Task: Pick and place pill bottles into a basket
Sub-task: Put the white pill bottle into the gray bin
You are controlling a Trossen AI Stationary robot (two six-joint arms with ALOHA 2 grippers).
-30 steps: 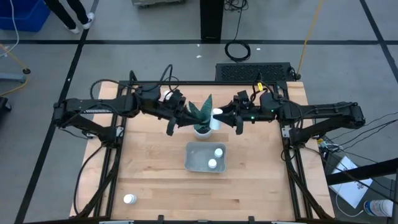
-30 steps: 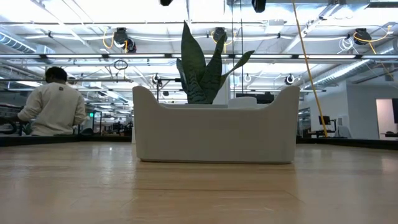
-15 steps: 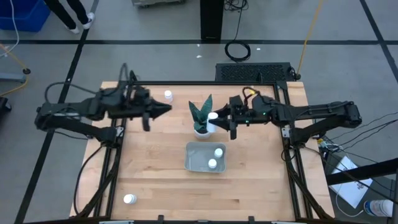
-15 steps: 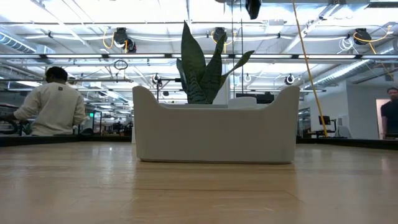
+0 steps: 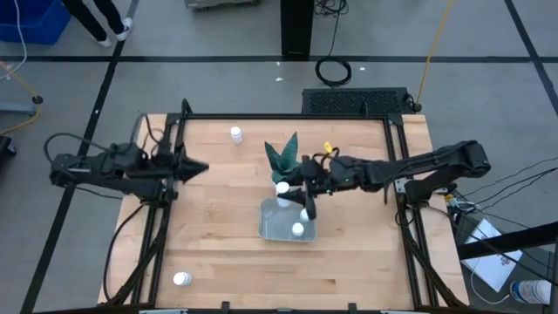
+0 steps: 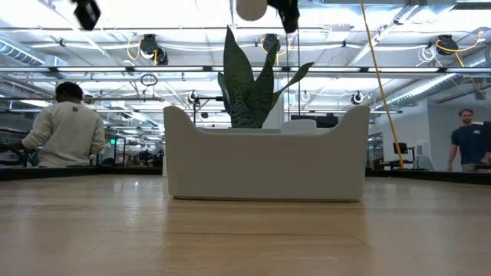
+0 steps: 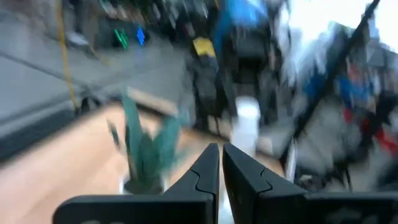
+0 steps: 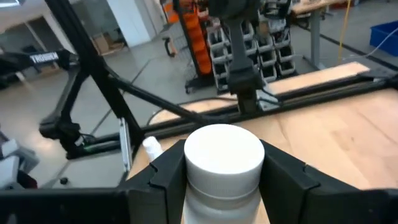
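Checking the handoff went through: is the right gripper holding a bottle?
Yes: in the right wrist view the right gripper has its two fingers closed around a white pill bottle.

One white bottle (image 5: pixel 282 187) is clamped in the right claw (image 5: pixel 292 194) above the tray (image 5: pixel 270 228); two bottles (image 5: pixel 298 229) stand inside, two others (image 5: pixel 235 133) on the table.
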